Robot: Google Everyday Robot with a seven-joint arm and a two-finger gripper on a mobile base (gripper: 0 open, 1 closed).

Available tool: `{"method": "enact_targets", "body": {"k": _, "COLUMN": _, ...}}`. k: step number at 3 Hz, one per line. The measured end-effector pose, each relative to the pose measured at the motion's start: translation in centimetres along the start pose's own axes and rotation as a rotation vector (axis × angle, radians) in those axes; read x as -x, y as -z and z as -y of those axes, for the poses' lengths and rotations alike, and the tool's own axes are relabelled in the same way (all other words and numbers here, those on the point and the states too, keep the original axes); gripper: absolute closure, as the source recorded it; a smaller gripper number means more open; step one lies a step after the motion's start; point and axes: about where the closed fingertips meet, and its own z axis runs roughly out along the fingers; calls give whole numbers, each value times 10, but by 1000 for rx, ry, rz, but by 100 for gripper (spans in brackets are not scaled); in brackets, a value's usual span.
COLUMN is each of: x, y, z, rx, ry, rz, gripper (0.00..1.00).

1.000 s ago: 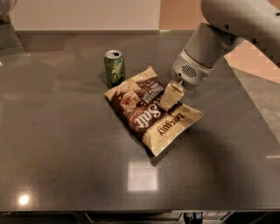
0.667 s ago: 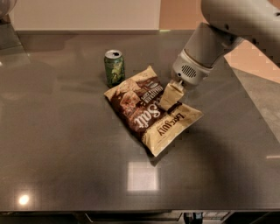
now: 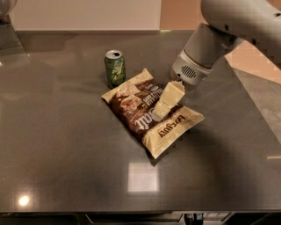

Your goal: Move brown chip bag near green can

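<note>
The brown chip bag [image 3: 137, 110] lies flat on the dark table [image 3: 61, 145], its long axis running from upper left to lower right. The green can [image 3: 115, 68] stands upright just beyond the bag's upper-left corner, a small gap away. My gripper [image 3: 163, 107] hangs from the white arm [image 3: 206, 48] that enters from the upper right. It points down onto the middle of the bag, right of the can, and covers part of the bag's print.
The table's right edge [image 3: 259, 110] runs diagonally past the arm, with lighter floor beyond it. A pale wall [image 3: 88, 13] stands behind the table's far edge. Ceiling lights reflect on the table near the front [image 3: 142, 178].
</note>
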Motion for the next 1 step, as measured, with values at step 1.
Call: {"method": "enact_targets", "body": {"k": 1, "x": 0, "y": 0, "z": 0, "rx": 0, "ry": 0, "rz": 0, "gripper": 0}}
